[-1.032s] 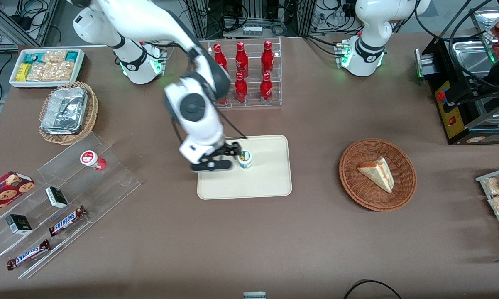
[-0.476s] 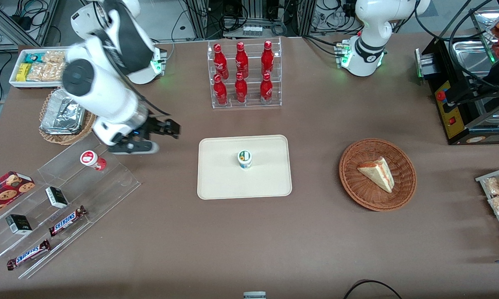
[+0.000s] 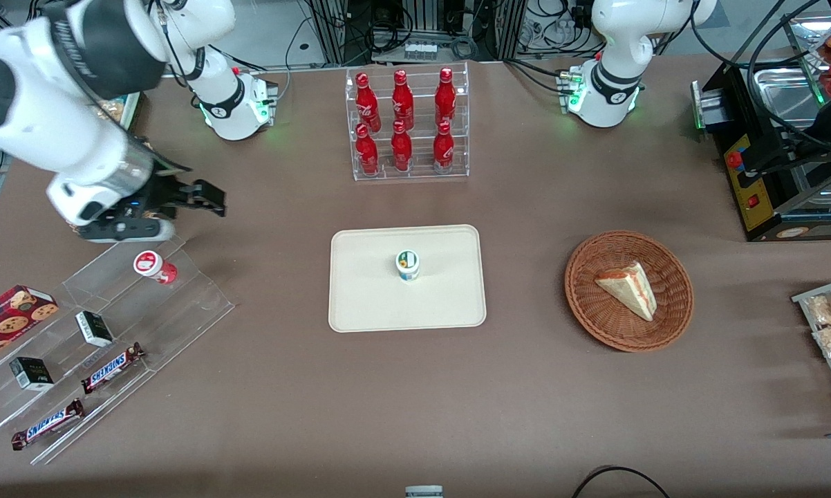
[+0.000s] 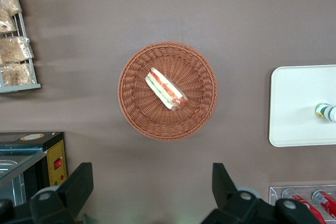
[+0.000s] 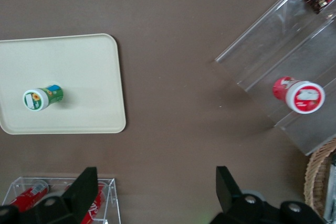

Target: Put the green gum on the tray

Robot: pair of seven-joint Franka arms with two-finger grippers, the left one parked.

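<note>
The green gum [image 3: 407,265], a small bottle with a white lid and pale green body, stands upright near the middle of the cream tray [image 3: 360,304]. Both also show in the right wrist view, the gum [image 5: 42,97] on the tray [image 5: 94,77], and in the left wrist view, the gum [image 4: 326,112] on the tray [image 4: 294,103]. My gripper [image 3: 204,197] hangs well above the table toward the working arm's end, far from the tray, beside the clear stepped display. It is open and holds nothing; its fingers [image 5: 86,184] stand wide apart over bare table.
A red-lidded bottle [image 3: 154,266] sits on the clear stepped display [image 3: 111,332] with chocolate bars and small boxes. A rack of red bottles [image 3: 405,124] stands farther from the camera than the tray. A wicker basket with a sandwich [image 3: 628,290] lies toward the parked arm's end.
My gripper let go of the green gum on the tray, then rose and swung away toward the working arm's end. The gum stays standing where it was set.
</note>
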